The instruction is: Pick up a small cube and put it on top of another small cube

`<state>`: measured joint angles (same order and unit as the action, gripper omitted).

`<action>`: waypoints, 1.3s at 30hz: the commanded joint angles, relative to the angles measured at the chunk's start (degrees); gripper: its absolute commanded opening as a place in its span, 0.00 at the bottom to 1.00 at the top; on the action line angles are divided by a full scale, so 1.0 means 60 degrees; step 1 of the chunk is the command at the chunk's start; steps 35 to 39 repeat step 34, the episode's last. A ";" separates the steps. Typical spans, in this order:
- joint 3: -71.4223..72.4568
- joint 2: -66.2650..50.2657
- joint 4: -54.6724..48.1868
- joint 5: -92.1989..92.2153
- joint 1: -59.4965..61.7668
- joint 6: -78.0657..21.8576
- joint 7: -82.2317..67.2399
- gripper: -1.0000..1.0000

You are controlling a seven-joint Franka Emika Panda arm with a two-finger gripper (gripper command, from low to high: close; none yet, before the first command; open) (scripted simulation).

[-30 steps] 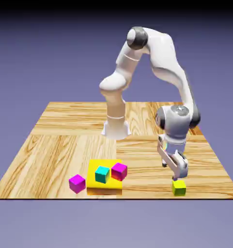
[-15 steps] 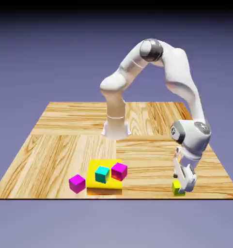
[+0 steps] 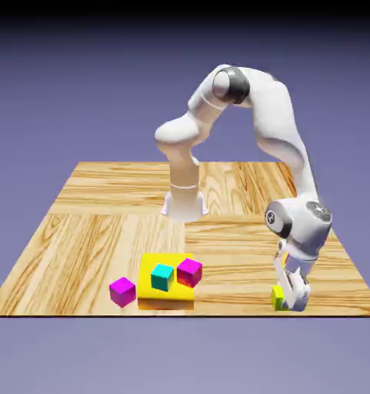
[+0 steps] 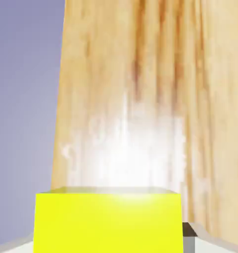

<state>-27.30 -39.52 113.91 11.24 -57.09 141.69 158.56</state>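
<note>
The arm [image 3: 276, 135] arches over and down, its fingers [image 3: 299, 291] lowered to table level.

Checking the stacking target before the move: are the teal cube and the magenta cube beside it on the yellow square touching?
No. In the exterior view the teal cube stands beside the magenta cube, with a narrow strip of yellow between them.

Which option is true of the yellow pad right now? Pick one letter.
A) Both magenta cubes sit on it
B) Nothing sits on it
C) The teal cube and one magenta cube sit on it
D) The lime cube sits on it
C: in the exterior view the teal cube and one magenta cube rest on the yellow pad, while the other magenta cube lies beside it on the table.
</note>
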 commanded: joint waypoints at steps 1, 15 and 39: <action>-0.0346 -0.0025 -0.0004 0.0315 -0.0338 -0.0137 -0.0210 0.00; -0.5091 0.1844 0.1290 0.0893 -0.2551 -0.1152 -0.2690 0.00; -0.5618 0.2985 0.3144 0.0381 -0.0118 0.0074 -0.4951 1.00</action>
